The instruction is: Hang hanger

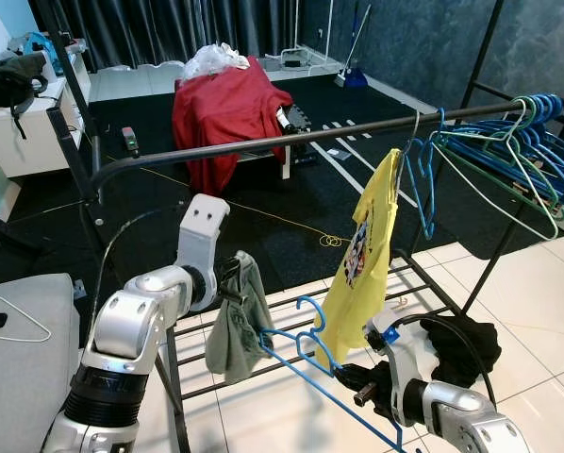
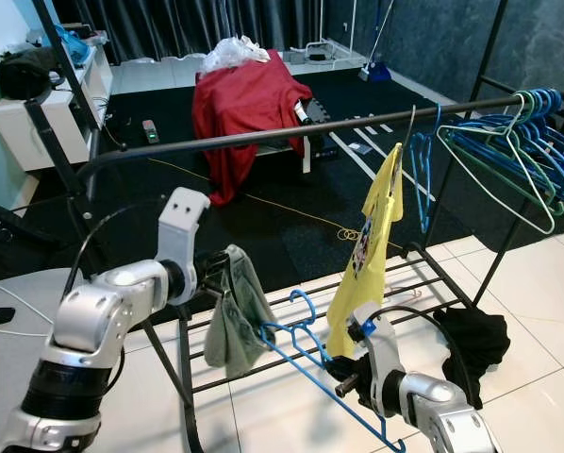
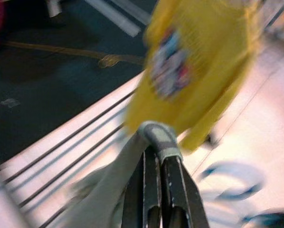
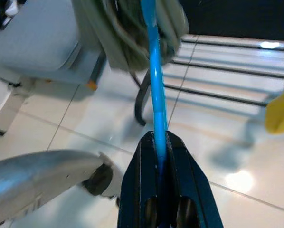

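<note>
A blue hanger (image 1: 306, 351) hangs low in front of the clothes rack, hook up. My right gripper (image 1: 351, 384) is shut on one of its arms; the right wrist view shows the blue bar (image 4: 154, 71) pinched between the black fingers (image 4: 137, 190). The hanger's other arm runs into a grey-green garment (image 1: 235, 326). My left gripper (image 1: 230, 281) is shut on the top of that garment, whose collar (image 3: 158, 137) sits at the fingertips. The dark top rail (image 1: 291, 140) runs above both grippers. A yellow shirt (image 1: 362, 250) hangs from it on a hanger.
Several blue and green hangers (image 1: 522, 142) bunch at the rail's right end. Black clothing (image 1: 466, 344) lies on the floor beside the rack's lower bars (image 1: 291, 321). A grey seat (image 1: 18, 349) is at the left, a red-draped bench (image 1: 227, 109) behind. White tiles (image 1: 537, 293) spread to the right.
</note>
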You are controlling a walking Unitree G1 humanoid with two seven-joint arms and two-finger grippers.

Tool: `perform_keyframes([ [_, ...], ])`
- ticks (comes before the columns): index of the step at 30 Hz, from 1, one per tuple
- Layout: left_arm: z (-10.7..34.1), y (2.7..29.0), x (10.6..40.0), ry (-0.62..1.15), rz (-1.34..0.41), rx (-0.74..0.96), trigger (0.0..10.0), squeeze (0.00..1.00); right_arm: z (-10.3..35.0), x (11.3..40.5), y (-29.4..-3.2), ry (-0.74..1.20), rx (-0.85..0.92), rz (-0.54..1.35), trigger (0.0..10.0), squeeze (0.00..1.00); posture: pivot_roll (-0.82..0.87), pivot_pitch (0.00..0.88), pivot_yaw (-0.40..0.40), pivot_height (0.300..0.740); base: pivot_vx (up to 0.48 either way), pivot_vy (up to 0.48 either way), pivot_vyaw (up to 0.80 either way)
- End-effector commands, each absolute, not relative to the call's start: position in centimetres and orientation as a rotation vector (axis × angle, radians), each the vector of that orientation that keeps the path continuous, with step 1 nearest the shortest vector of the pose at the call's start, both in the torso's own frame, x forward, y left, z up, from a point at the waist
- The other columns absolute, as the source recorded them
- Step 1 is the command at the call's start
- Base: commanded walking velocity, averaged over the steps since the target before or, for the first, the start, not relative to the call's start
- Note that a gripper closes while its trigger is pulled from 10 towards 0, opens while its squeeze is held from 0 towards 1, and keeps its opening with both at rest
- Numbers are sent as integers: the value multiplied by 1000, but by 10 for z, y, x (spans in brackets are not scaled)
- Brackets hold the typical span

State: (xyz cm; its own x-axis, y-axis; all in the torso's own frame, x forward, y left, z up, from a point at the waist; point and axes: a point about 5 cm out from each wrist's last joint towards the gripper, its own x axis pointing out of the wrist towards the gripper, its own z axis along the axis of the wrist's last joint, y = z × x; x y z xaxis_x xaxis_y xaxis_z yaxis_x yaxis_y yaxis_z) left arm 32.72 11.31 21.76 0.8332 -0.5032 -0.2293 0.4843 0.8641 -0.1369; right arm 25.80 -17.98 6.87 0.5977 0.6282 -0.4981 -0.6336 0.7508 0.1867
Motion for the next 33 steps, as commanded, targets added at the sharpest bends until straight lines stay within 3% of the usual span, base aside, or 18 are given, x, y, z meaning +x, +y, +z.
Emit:
perform_keyframes([
  [1,226,112,325,248,-548,-117,10000,0,60,251,-179,629,1,755,0,0,-57,76,27,735,0,0,0],
  [7,232,113,325,237,-531,-152,10000,0,51,245,-183,662,-27,755,0,0,-57,77,23,735,0,0,0],
  [15,226,110,323,258,-523,-102,10000,0,73,262,-178,461,-56,720,0,0,-62,81,25,735,0,0,0],
  [21,216,105,317,311,-555,-25,10000,0,83,280,-182,383,-39,574,0,0,-63,82,22,735,0,0,0],
  [25,205,112,321,336,-474,32,10000,0,80,271,-173,431,3,660,0,0,-72,81,22,735,0,0,0],
  [33,214,105,317,329,-551,-26,10000,0,59,266,-185,517,12,582,0,0,-69,79,18,735,0,0,0],
])
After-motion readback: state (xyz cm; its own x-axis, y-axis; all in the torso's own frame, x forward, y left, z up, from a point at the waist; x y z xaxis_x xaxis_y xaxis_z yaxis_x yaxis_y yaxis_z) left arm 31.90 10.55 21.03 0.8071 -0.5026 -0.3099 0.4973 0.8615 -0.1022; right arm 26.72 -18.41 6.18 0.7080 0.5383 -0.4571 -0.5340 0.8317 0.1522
